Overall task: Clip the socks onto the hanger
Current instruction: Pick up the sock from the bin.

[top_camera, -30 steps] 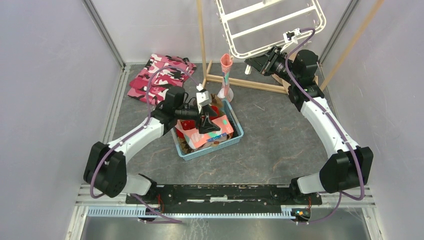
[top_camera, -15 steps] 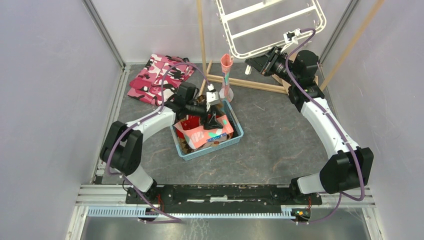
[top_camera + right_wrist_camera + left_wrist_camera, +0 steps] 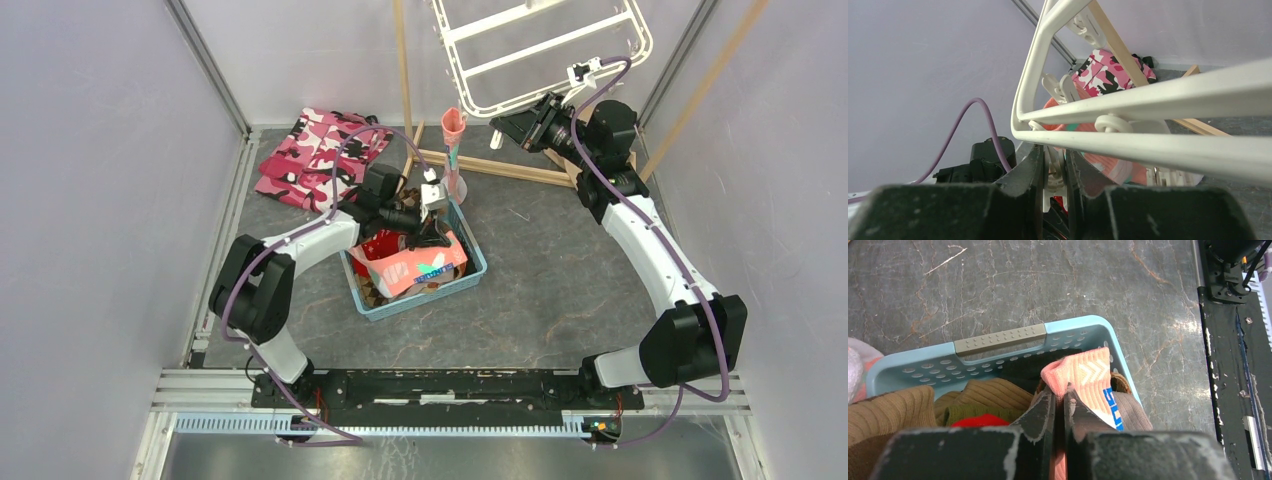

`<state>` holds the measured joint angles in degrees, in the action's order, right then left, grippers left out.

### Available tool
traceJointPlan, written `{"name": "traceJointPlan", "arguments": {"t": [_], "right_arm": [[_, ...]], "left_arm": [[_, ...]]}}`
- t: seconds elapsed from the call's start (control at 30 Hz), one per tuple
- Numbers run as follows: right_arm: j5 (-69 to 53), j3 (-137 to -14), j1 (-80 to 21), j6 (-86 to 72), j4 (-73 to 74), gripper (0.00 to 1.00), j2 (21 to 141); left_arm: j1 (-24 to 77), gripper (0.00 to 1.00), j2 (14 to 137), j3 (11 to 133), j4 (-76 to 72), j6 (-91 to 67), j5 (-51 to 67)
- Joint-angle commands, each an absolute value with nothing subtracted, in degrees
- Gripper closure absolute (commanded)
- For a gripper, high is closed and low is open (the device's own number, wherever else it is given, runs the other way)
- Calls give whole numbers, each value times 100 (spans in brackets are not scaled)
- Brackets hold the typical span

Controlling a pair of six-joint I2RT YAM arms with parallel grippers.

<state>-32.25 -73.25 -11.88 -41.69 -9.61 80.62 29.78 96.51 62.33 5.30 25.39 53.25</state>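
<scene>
Several socks lie in a light blue basket (image 3: 478,266). My left gripper (image 3: 433,236) reaches into it and is shut on a fold of the salmon-pink sock (image 3: 1083,372); in the left wrist view the gripper (image 3: 1060,396) pinches the fabric between its jaws. Brown socks (image 3: 898,407) and a red one (image 3: 979,420) lie beside it. The white hanger (image 3: 540,50) hangs at the back. My right gripper (image 3: 507,134) sits under its rim (image 3: 1148,145), where it (image 3: 1054,161) is shut on a white clip peg (image 3: 1054,172). Another salmon sock (image 3: 453,150) hangs from the hanger's left corner.
A pink camouflage garment (image 3: 320,155) lies at the back left. The thin wooden pole stand (image 3: 404,80) rises behind the basket, its base bar (image 3: 500,170) on the floor under the right arm. Grey walls close in on both sides.
My left gripper has moved a little to the right over the basket, dropped onto the salmon-pink sock and shut on it. The right arm has not moved.
</scene>
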Motion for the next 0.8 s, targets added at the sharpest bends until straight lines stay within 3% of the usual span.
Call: {"name": "traceJointPlan", "arguments": {"t": [0.0, 0.4, 0.77], "right_arm": [[-3226, -7231, -1178, -4142, -785, 100, 7993], [-3266, -7225, -1181, -4141, -825, 100, 7998], [-3305, -7164, -1179, -4162, -879, 100, 7967]], "left_arm": [[3006, 95, 9344, 6317, 325, 2303, 5573], [2997, 98, 8009, 5666, -638, 1242, 5450], [2990, 98, 8012, 5659, -2873, -1026, 5116]]}}
